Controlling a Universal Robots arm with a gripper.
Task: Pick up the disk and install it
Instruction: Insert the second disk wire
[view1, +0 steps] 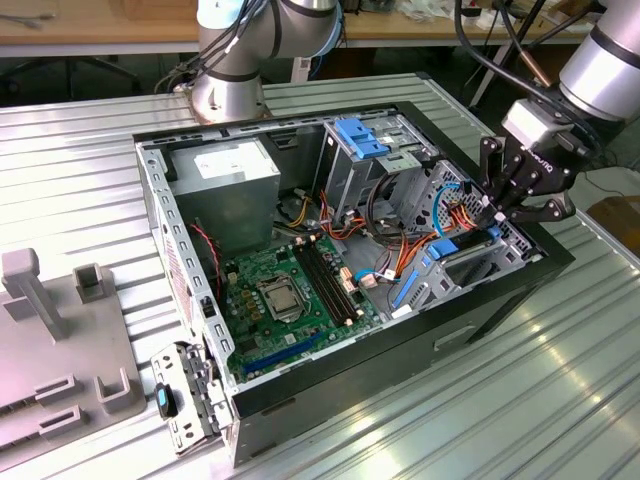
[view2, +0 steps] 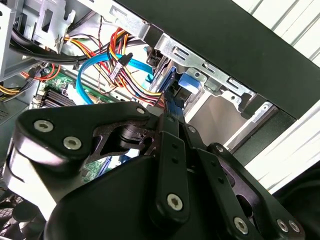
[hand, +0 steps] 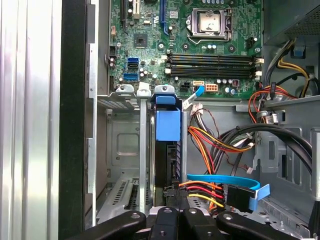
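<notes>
The disk (view1: 466, 243) stands on edge in the drive bay at the corner of the open computer case on the exterior view's right. In the first wrist view its blue carrier tab and dark body (hand: 167, 131) sit between the bay's metal rails. My gripper (view1: 496, 222) hangs just over that bay, and its black fingers (hand: 170, 218) close in on the disk's near end. Seen from the second wrist view, the gripper (view2: 170, 119) is shut just above a thin blue edge of the disk (view2: 188, 88), which reaches down into the bay.
The open computer case (view1: 480, 300) lies on a ribbed metal table (view1: 560, 400). Inside are the motherboard (view1: 290, 295), a power supply (view1: 225, 180) and a tall drive cage with a blue bracket (view1: 362, 135). Bundled cables (hand: 220, 145) run beside the bay. A grey fixture (view1: 60, 340) stands at the exterior view's left.
</notes>
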